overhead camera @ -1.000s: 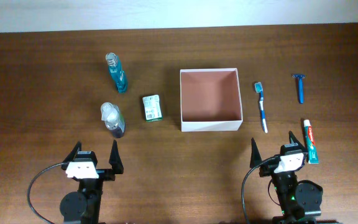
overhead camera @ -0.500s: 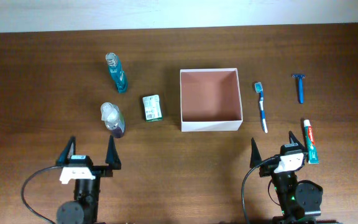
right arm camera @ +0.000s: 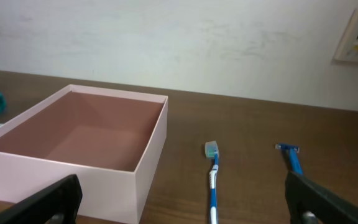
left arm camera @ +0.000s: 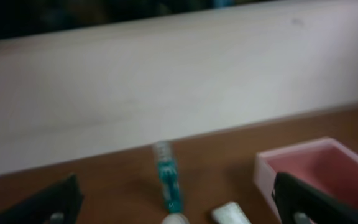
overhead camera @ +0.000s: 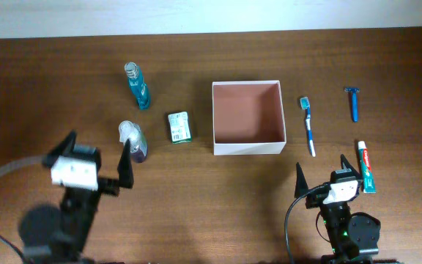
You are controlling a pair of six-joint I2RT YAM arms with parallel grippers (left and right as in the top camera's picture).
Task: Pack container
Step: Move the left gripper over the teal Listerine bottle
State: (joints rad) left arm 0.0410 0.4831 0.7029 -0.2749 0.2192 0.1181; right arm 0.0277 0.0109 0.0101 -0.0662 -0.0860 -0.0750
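Observation:
The container [overhead camera: 247, 148], a square white-walled box with a pinkish-brown inside, stands open and empty mid-table. My left gripper [overhead camera: 100, 143] is raised near the front left, open, with its right fingertip well above a clear spray bottle [overhead camera: 132, 141]. In the left wrist view its dark fingers [left arm camera: 55, 202] frame a teal bottle [left arm camera: 166, 177] and the container's corner [left arm camera: 266, 177]. My right gripper [overhead camera: 320, 163] stays low at the front right, open and empty. Its fingers [right arm camera: 328, 199] frame the container's wall [right arm camera: 67, 186] and a blue toothbrush [right arm camera: 213, 180].
Left of the container lie a teal bottle [overhead camera: 138, 86] and a small green box [overhead camera: 179, 126]. To its right lie the toothbrush [overhead camera: 308, 126], a blue razor [overhead camera: 353, 103] and a toothpaste tube [overhead camera: 366, 167] beside the right gripper. A pale wall borders the table's far edge.
My left arm has lifted and swung left, so its gripper looks larger and sits higher above the spray bottle. The right arm and all objects have stayed put.

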